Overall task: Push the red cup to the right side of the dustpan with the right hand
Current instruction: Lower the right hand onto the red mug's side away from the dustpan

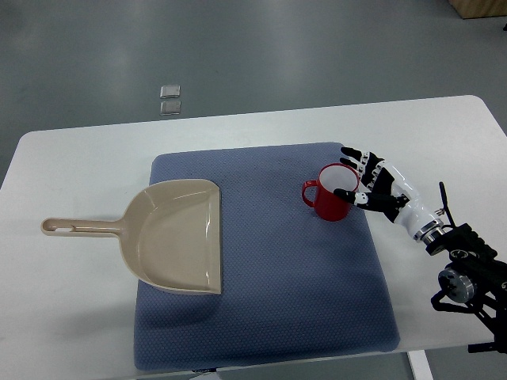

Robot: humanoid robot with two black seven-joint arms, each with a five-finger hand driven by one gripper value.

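A red cup (333, 193) stands upright on the blue mat (269, 277), its handle pointing left, well to the right of the beige dustpan (174, 234). The dustpan lies on the mat's left part with its long handle reaching left onto the white table. My right hand (366, 179) comes in from the lower right and rests against the cup's right side, fingers spread around its rim and wall without closing on it. The left arm does not show.
The white table (71, 166) carries the mat in its middle. Two small clear squares (169, 98) lie on the grey floor beyond the table's far edge. A wooden corner (479, 8) shows at the top right.
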